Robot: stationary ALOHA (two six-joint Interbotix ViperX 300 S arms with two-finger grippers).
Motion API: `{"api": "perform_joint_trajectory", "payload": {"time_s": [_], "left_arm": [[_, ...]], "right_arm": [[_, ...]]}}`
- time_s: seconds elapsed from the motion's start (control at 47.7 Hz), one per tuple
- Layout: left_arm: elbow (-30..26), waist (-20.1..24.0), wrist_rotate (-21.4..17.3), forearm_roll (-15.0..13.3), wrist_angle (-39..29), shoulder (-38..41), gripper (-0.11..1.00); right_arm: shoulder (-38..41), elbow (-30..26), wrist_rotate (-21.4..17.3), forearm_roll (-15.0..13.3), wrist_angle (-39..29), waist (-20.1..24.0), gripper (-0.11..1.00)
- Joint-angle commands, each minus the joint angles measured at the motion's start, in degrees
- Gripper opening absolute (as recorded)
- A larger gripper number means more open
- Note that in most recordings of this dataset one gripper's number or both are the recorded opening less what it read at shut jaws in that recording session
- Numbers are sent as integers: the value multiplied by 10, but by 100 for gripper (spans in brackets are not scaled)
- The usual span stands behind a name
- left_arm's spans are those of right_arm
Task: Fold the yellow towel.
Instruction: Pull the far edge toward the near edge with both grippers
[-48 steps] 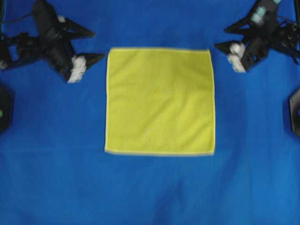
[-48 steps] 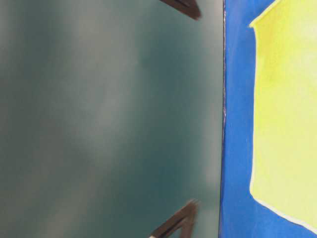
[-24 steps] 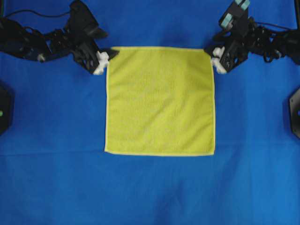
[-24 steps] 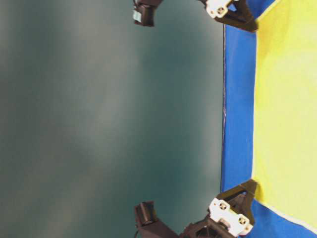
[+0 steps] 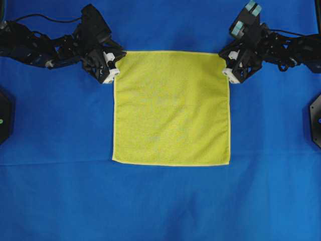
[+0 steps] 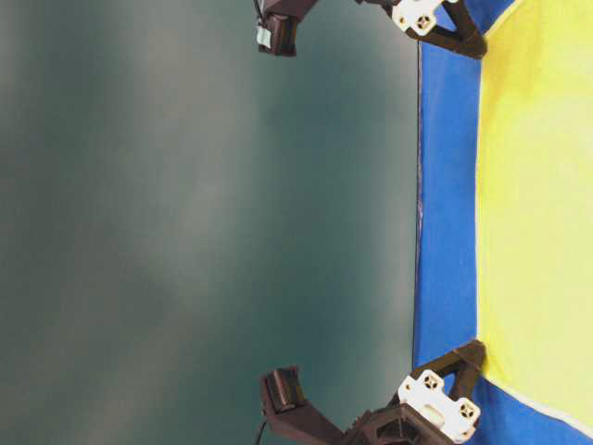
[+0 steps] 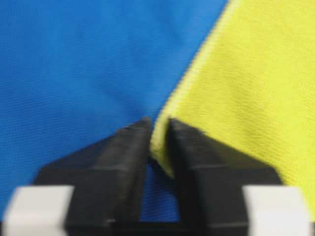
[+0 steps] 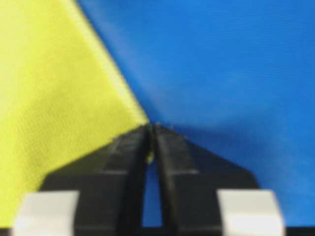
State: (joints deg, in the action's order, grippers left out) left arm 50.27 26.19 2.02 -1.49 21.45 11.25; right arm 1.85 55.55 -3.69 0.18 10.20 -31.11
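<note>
The yellow towel (image 5: 171, 108) lies flat and square on the blue cloth, filling the right side of the table-level view as the towel (image 6: 537, 213). My left gripper (image 5: 116, 59) is shut on the towel's far left corner; in the left wrist view a bunched bit of the towel (image 7: 256, 83) shows between the black fingers of the gripper (image 7: 158, 127). My right gripper (image 5: 225, 61) is shut on the far right corner, and in the right wrist view the towel (image 8: 54, 98) tapers into the closed tips of the gripper (image 8: 151, 129).
A large blue cloth (image 5: 160, 201) covers the whole table. Black fixtures sit at the left edge (image 5: 4, 118) and the right edge (image 5: 316, 118). Both arms reach in from the far corners. The table-level view is turned sideways, with a dark green backdrop (image 6: 185, 222).
Both grippers came in from outside the towel's far corners, settled onto them and went from open to shut on the cloth. The towel itself still lies flat.
</note>
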Motion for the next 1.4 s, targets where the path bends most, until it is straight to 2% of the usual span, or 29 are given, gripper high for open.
{"api": "perform_joint_trajectory", "payload": {"time_s": [0.0, 0.042, 0.251, 0.524, 0.922, 1.069, 1.152, 1.383], "left_arm": [[-2, -11, -2, -1, -4, -4, 8], [0, -14, -3, 0, -5, -4, 3], [4, -11, -9, 0, -10, -16, 3], [-3, -4, -48, 0, -47, -86, 3], [14, -18, -49, -1, -62, -133, 3], [18, -42, -49, 0, -78, -149, 3], [24, -71, -49, 0, -89, -162, 3], [44, -170, -40, -1, -101, -169, 3]], "right_arm": [[-4, -6, -1, 0, 0, 4, 1], [-4, -7, -1, 0, -1, 4, 1], [-16, -11, 0, 0, -4, 0, 1], [-90, -12, 3, -1, -54, -15, 1], [-125, -4, -2, 1, -60, -7, 1], [-139, 6, -2, 1, -66, 18, 1], [-154, 16, -2, 1, -80, 43, 1], [-198, 45, -4, 5, -123, 150, 1]]}}
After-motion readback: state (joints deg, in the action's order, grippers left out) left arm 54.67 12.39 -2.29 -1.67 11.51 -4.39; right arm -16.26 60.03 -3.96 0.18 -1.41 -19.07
